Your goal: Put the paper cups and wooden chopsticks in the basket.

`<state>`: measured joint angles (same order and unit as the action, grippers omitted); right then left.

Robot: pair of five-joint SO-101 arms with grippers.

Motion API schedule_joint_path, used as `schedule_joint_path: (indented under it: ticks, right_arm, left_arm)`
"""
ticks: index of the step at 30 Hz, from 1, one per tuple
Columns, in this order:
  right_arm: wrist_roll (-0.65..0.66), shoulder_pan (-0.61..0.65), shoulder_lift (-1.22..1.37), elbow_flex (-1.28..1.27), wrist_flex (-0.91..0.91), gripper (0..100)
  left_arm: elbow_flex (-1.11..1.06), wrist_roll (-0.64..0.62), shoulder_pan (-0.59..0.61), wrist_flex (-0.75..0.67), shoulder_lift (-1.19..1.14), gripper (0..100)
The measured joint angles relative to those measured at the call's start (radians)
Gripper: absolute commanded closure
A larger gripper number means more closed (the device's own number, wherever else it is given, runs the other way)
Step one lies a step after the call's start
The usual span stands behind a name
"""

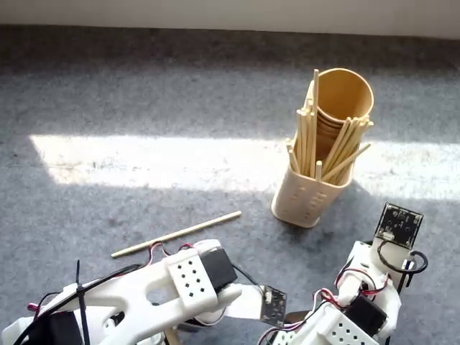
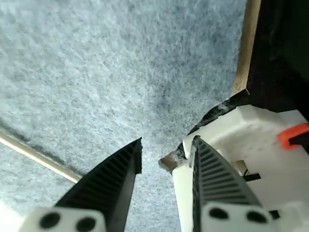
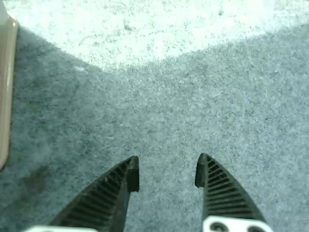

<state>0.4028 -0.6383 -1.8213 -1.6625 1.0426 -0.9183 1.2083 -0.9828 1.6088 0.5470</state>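
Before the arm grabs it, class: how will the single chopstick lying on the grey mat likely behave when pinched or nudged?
The chopstick looks thin and straight, so probably stiff and light. Its slim shaft may roll if nudged sideways, though the fuzzy mat should damp that. Lying flat, it offers little height to pinch.

High cam hangs overhead, looking down at the bench (image 1: 108,93), arms along the near edge. Wrist cams ride right behind the left claw (image 2: 167,140) and right claw (image 3: 168,157), super close to the surface. The high and left wrist views share the loose chopstick (image 1: 176,234).
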Motion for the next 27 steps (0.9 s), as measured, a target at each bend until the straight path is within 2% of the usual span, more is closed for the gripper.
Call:
schedule_joint_path:
  ticks: [2, 5, 10, 12, 14, 27]
  right_arm:
    - [0.0, 0.0, 0.0, 0.0, 0.0, 80.0]
    - [0.0, 0.0, 0.0, 0.0, 0.0, 80.0]
    - [0.0, 0.0, 0.0, 0.0, 0.0, 80.0]
    - [0.0, 0.0, 0.0, 0.0, 0.0, 80.0]
    - [0.0, 0.0, 0.0, 0.0, 0.0, 80.0]
    - [0.0, 0.005, 0.0, 0.0, 0.0, 80.0]
  left_arm:
    - [0.028, 0.0, 0.006, -0.011, 0.0, 83]
    - [0.084, 0.0, 0.098, -0.054, 0.0, 78]
    - [0.193, 0.0, 0.439, -0.262, 0.0, 68]
    - [0.201, -0.002, 0.582, -0.361, 0.0, 70]
    - [0.186, -0.002, 0.661, -0.436, 0.0, 72]
    - [-0.155, -0.002, 0.736, -0.807, -0.002, 74]
